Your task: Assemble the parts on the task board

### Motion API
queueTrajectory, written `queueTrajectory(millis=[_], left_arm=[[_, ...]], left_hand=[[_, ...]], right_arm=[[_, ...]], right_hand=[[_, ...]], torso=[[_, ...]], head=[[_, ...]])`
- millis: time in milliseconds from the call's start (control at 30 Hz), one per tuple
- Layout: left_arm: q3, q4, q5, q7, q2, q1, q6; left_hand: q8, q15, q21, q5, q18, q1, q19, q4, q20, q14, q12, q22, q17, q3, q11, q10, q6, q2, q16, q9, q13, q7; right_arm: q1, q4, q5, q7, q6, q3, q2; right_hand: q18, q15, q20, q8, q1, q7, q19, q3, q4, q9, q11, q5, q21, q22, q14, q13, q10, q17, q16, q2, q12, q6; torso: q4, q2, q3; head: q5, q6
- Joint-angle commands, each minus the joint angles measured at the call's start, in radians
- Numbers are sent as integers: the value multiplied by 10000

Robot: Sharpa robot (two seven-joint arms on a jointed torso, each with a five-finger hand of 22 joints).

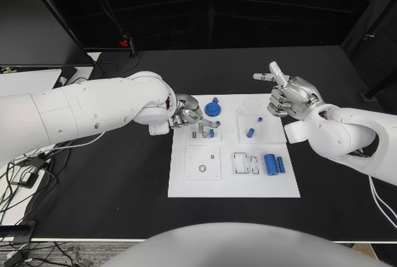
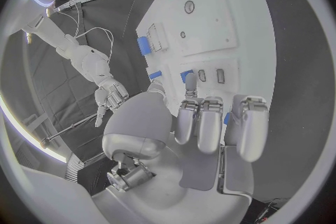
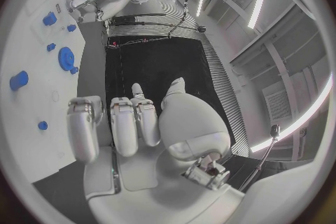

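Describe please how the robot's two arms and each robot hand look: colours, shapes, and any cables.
Both arms are glossy white with smooth, rounded, bulbous shells. The left robot hand and the right robot hand are silver metal with jointed fingers; the wrist views show pale grey rounded fingertips. A thin white cable runs along the right arm.

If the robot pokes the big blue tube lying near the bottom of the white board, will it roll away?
Probably, if poked from the side: the big blue tube is round and lies flat on the white board, with a smaller blue tube right beside it that might stop it. It looks smooth, so it could slip in metal fingers. It seems solid, not bendy.
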Motion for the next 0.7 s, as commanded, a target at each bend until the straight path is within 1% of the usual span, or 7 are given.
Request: queueTrajectory(millis=[33,167,267,433,533,633,700], left_arm=[[10,-45,-46,-609,111,8,440],[10,-135,-46,-813,292,2,306],[10,-250,-46,-932,479,-6,98],[11,-456,-45,-1080,744,-16,42],[11,-579,-45,-1131,897,-26,6],[11,-671,-45,-1264,1018,-34,-18],[11,-732,-45,-1381,1083,-39,17]], left_hand=[[50,-100,30,-18,-62,20,1026,19,-93,1065,34,2627,2628,-68,-105,1061,78,158,8,99,2629,-42],[19,-126,30,-1,-62,-2,1026,19,-118,1065,34,2627,2628,-95,-135,1061,127,261,8,166,2629,-71],[-20,-183,30,41,-62,26,1026,15,-167,1065,34,2627,2628,-184,-201,1061,343,314,8,290,2629,-145],[-96,-237,30,-104,-62,-70,1026,17,-221,1065,34,2627,2628,-351,-255,1061,515,354,8,435,2629,-199],[-134,-267,30,-109,-62,27,1026,-1,-250,1065,34,2627,2628,-340,-290,1061,591,478,8,532,2629,-236],[-135,-293,30,-100,-62,72,1026,10,-273,1065,34,2627,2628,-352,-320,1061,690,564,8,627,2629,-268],[-141,-306,30,-97,-62,72,1026,15,-287,1065,34,2627,2628,-359,-334,1061,728,629,8,679,2629,-282]], right_arm=[[3,-6,62,-120,179,1,9],[-11,-35,61,-190,173,-3,7],[-22,-65,61,-266,153,-8,11],[-37,-106,60,-347,142,-14,39],[-47,-123,60,-377,156,-17,60],[-56,-134,60,-405,170,-21,74],[-61,-132,60,-419,174,-22,75]], right_hand=[[-66,10,4,74,26,-7,1092,-51,-18,-17,29,-1,32,2627,1091,2627,1091,2627,24,63,25,-70],[-66,13,7,85,38,-4,1092,-38,-15,-19,33,2,32,2627,1091,2627,1091,2627,24,87,25,-85],[-66,14,8,89,39,-3,1092,-33,-13,-20,34,1,32,2627,1091,2627,1091,2627,24,98,25,-91],[-66,16,9,93,39,-2,1092,-29,-9,-21,35,0,32,2627,1091,2627,1091,2627,24,108,25,-95],[-66,21,14,94,38,8,1092,-23,-4,-29,42,-4,32,2627,1091,2627,1091,2627,24,134,25,-150],[-66,22,15,94,37,11,1092,-22,-3,-31,44,-5,32,2627,1091,2627,1091,2627,24,140,25,-165],[-66,23,16,95,37,12,1092,-21,-3,-32,46,-5,32,2627,1091,2627,1091,2627,24,144,25,-175]], torso=[[-6,5,0],[-4,-2,0],[4,3,3],[-6,2,9],[1,6,15],[3,6,9],[2,6,14]], head=[[-26,-2],[-55,12],[-66,18],[-26,15],[-12,13],[-20,6],[-21,2]])
